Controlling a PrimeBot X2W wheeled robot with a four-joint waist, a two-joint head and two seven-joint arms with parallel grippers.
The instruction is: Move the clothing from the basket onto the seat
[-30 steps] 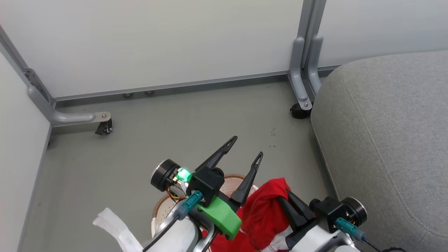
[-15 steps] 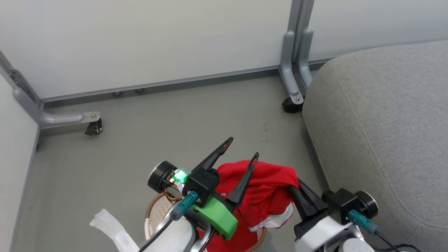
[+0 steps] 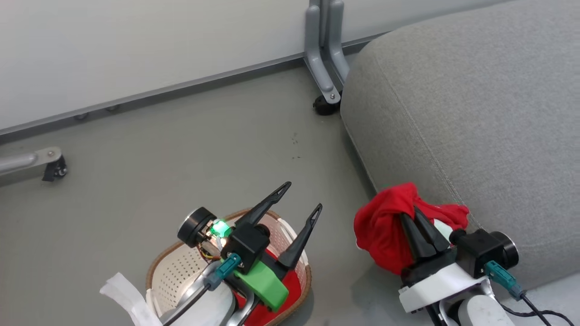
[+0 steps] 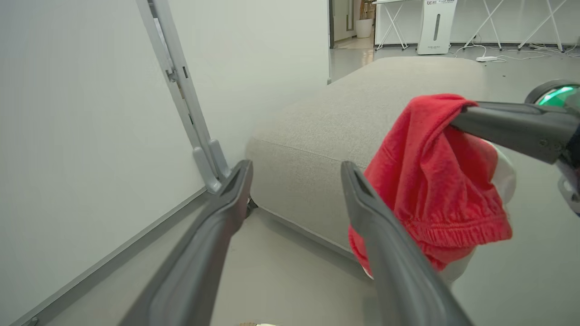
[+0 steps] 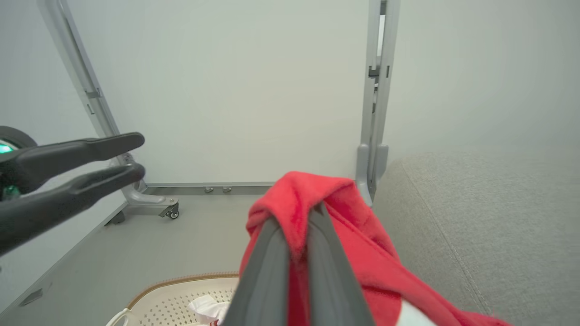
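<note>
- Right tool [image 3: 410,213] clamped on the red garment [image 3: 380,231], beside the seat [image 3: 476,113] edge — two o'clock from the basket [image 3: 167,271].
- Left tool [image 3: 303,195] spread wide, empty.
- Risk (thin pinch): cloth could snag the seat's side and slip to the floor [image 3: 181,149].

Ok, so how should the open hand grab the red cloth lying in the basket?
Probably from straight above: the walls of the basket block the sides. The left gripper, open, hangs over it. Pinch a bunched bit of the red cloth near the right-hand wall; the rest is hidden under the arm.
</note>
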